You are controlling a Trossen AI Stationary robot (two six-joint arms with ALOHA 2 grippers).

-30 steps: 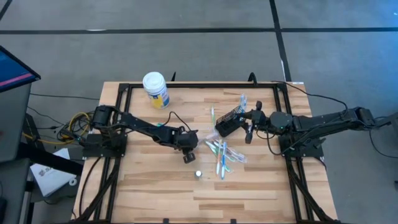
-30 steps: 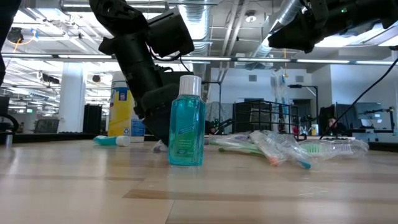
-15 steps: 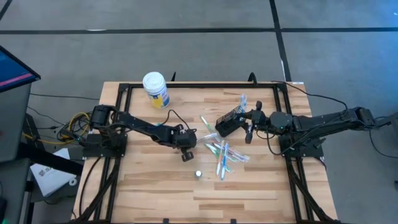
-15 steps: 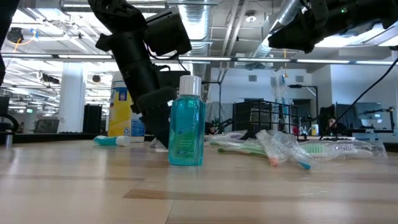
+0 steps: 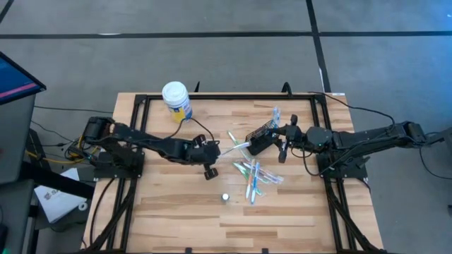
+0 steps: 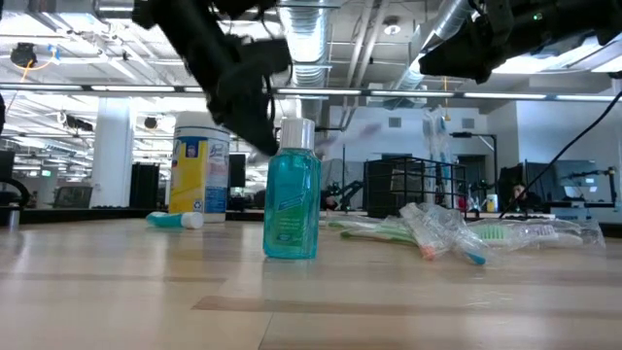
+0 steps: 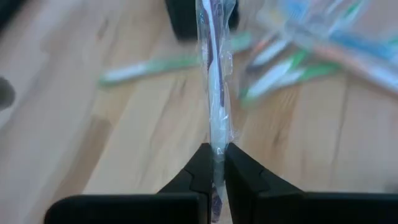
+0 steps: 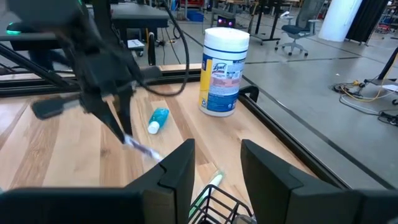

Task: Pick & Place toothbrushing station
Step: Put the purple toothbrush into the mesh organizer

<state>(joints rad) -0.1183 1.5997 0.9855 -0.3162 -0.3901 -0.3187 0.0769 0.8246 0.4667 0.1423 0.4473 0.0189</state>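
My left gripper (image 5: 215,151) hangs above the table's middle, shut on a clear-wrapped toothbrush (image 5: 233,147) whose free end points toward the black mesh holder (image 5: 258,138). My right gripper (image 5: 274,135) hangs part open high above that holder, which stands on the table, right of centre. Several more toothbrushes (image 5: 252,173) lie in a loose heap on the wood in front of the holder, and a green one (image 5: 232,137) lies apart. A small teal tube (image 8: 158,121) lies on its side near the far left. My left gripper pinches one end of the wrapped toothbrush (image 7: 215,144) between its two fingertips. The fingers slant down from the table's left and lie along the brush. The brush sticks out straight ahead of them, clear of the table. My right gripper holds nothing, reaching in roughly level from the table's right. Its fingers are apart, well above the holder's rim. The holder stands upright on the table, its open side up.
A white-lidded yellow-and-blue wipes jar (image 5: 176,101) stands at the far left. A teal mouthwash bottle (image 6: 292,194) stands upright near the table's middle front (image 5: 225,197). A black frame (image 5: 212,96) runs along the table's edges.
My left gripper has risen and drawn back a little toward the table's left, carrying the wrapped toothbrush. The brush has come off the table and now hangs in the air, pointing at the holder.
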